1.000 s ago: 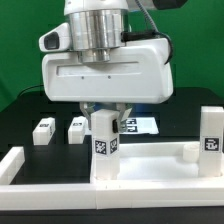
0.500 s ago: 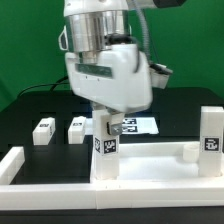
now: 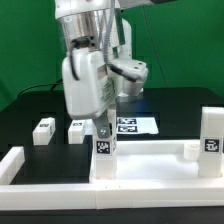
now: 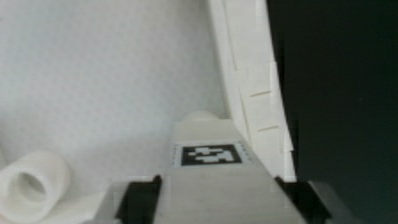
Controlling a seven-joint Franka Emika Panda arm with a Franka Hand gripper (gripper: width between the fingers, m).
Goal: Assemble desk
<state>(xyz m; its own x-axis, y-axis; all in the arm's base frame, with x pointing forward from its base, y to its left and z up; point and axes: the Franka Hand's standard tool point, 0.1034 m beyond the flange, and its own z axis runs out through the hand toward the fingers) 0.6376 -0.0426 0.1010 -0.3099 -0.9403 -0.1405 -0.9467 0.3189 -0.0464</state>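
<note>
Two small white square-section plastic leg blocks (image 3: 43, 131) are lying loose on the black surface (image 3: 25, 115), the right one right beside the flat white marker board (image 3: 137, 125). The gripper (image 3: 103, 127) is grasping a third tagged leg block (image 3: 105, 148), which is standing upright on the wide white rimmed tabletop panel (image 3: 150, 165). A fourth upright leg block (image 3: 210, 140) is occupying the panel's end at the exterior view's right.

A robot lab — green backdrop (image 3: 20, 40), black table (image 3: 22, 108), marker board (image 3: 140, 125).
</note>
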